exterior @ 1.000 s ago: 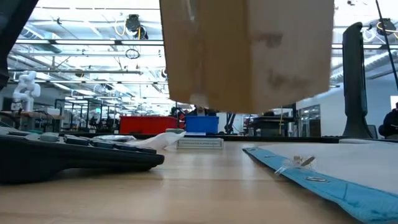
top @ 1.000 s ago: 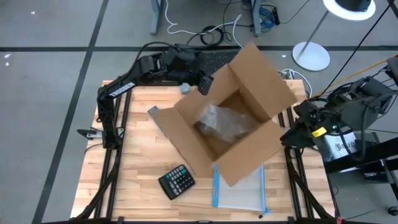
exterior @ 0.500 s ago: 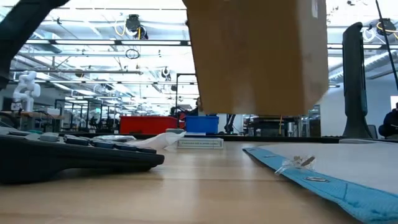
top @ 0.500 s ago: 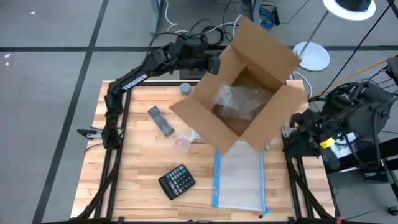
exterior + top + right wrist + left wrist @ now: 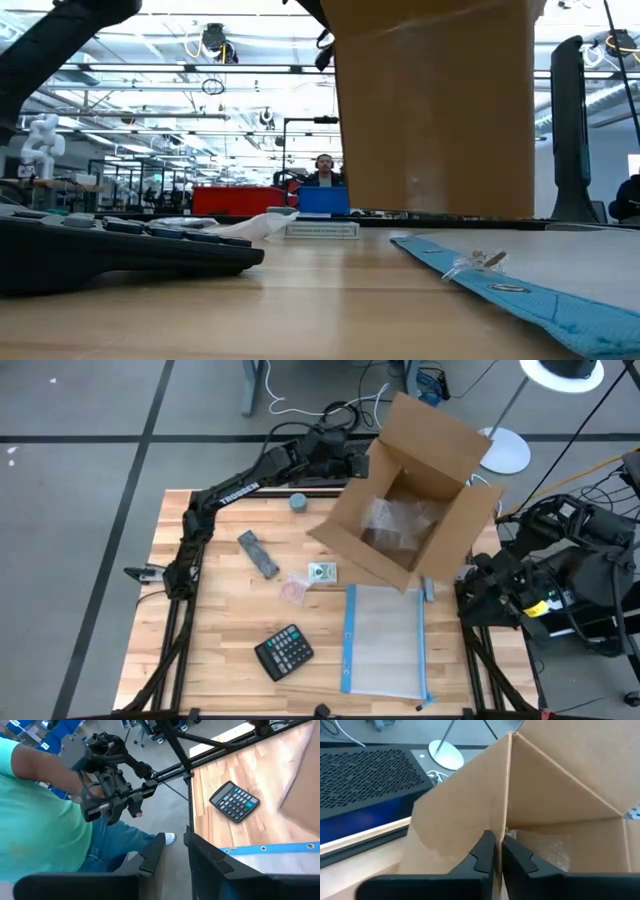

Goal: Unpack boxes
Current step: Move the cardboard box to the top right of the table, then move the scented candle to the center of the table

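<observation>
Corrugated brown carton pinched by left gripper; right gripper jaws seemingly narrow.

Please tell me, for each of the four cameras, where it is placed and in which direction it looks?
High: above the table, looking straight down; both arms show, the left end effector on the box.
Low: at table height, looking level into the room; the box fills the top, part of the left end effector shows beside it.
Left wrist: on the left arm, facing the box wall; its fingers pinch the edge.
Right wrist: on the right arm beside the table, facing a person; its fingers show.
Shared: high and right wrist both show the calculator.
</observation>
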`<action>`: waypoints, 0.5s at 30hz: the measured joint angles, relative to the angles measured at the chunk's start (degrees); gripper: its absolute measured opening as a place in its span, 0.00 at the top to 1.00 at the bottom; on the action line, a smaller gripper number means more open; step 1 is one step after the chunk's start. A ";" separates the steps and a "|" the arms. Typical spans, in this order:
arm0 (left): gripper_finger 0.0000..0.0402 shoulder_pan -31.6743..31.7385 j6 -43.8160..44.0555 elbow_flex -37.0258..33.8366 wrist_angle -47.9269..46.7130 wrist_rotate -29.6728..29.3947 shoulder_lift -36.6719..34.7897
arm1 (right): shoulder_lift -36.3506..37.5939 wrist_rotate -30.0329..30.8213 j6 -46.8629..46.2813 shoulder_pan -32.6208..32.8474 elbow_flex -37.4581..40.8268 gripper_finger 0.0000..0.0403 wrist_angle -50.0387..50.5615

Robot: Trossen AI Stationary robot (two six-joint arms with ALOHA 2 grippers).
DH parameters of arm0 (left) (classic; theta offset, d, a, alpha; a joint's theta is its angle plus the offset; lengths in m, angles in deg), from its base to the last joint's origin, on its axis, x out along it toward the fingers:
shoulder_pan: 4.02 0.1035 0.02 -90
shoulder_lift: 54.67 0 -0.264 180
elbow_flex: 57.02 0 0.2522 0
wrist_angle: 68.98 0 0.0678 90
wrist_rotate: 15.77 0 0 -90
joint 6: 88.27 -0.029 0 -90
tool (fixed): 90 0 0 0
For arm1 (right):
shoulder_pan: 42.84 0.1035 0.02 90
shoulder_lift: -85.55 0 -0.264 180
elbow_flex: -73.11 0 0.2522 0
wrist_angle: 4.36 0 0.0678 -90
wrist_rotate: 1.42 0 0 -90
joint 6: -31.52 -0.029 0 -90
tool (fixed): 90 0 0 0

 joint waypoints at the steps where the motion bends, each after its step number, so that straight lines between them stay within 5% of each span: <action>1: 0.90 0.23 0.22 0.00 -0.18 0.71 0.00 | 0.00 0.09 0.12 0.14 0.00 0.81 0.01; 15: 0.71 1.79 5.67 0.09 -4.69 10.09 0.24 | 1.14 3.02 3.98 0.08 0.00 0.81 -1.21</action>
